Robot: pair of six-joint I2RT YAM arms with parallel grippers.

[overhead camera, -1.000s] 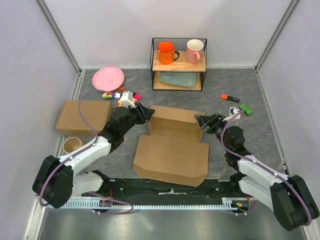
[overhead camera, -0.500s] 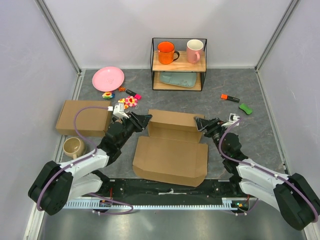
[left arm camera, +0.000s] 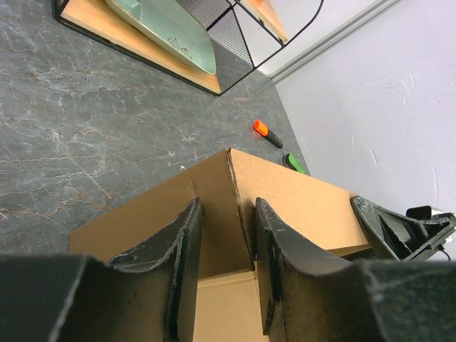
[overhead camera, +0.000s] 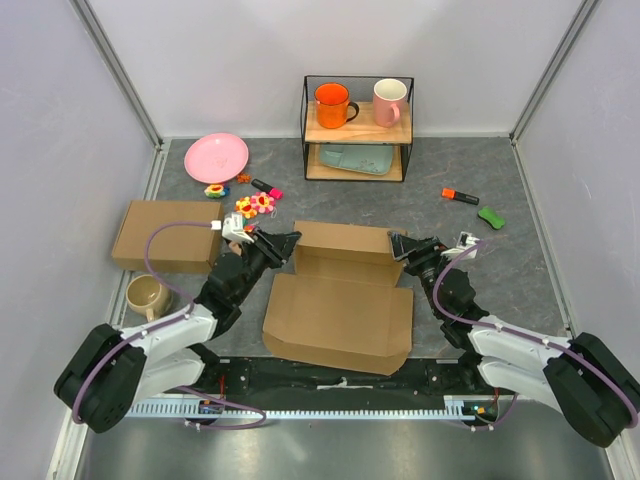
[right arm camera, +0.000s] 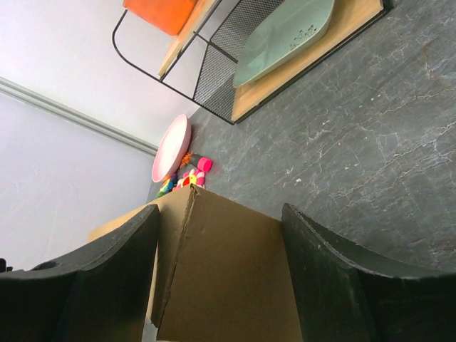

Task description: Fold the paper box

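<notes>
The plain brown corrugated cardboard box (overhead camera: 338,318) lies at the middle of the grey marbled table (overhead camera: 520,280), close to its near edge, with its front panel flat and its rear wall standing. The wall's left corner sits between the parted fingers of the left claw (overhead camera: 285,243), and its right corner between the wider-spread fingers of the right claw (overhead camera: 398,248). Both already grip the cardboard. The step probably calls for keeping both closed evenly on the corners while moving the wall together so the creases don't skew.
</notes>
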